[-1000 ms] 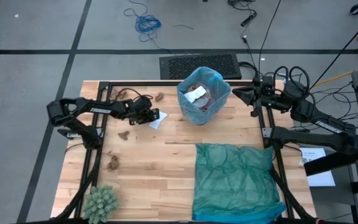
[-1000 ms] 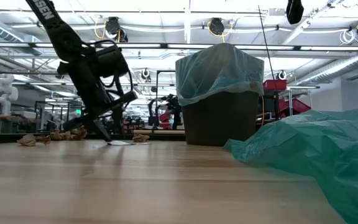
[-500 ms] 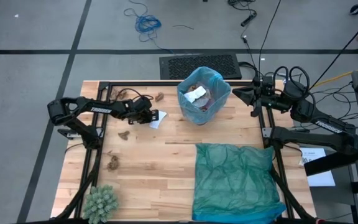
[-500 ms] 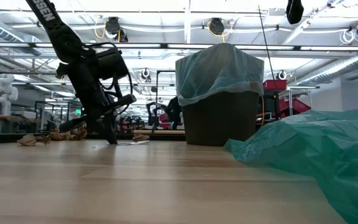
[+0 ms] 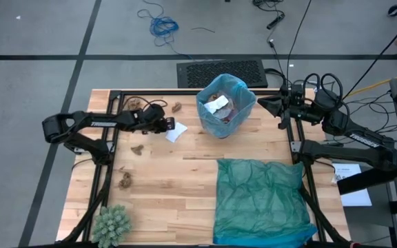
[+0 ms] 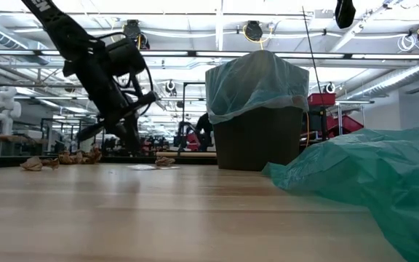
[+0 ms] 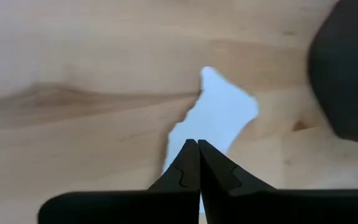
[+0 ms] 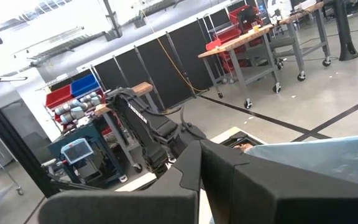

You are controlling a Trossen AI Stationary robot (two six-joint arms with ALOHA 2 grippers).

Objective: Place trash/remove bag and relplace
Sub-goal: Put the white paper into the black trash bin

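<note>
A dark bin lined with the light blue bag (image 5: 225, 105) stands at the table's far middle, with brown and white trash inside it. A white paper scrap (image 5: 176, 133) lies flat on the wood left of the bin; it also shows in the low view (image 6: 144, 167). My left gripper (image 5: 169, 126) hangs shut just above the scrap's left edge, its closed tips (image 7: 197, 146) over the paper (image 7: 225, 112). Brown wads (image 5: 138, 148) (image 5: 125, 180) lie on the left half. My right gripper (image 5: 280, 108) waits shut, high at the far right.
A teal-green plastic bag (image 5: 260, 200) covers the near right of the table. A green spiky ball (image 5: 111, 224) sits at the near left corner. More brown wads (image 5: 136, 103) (image 5: 176, 107) lie along the far edge. Bare wood lies between the scrap and the teal bag.
My left gripper has risen from the table beside the white scrap. The scrap has stayed flat on the wood.
</note>
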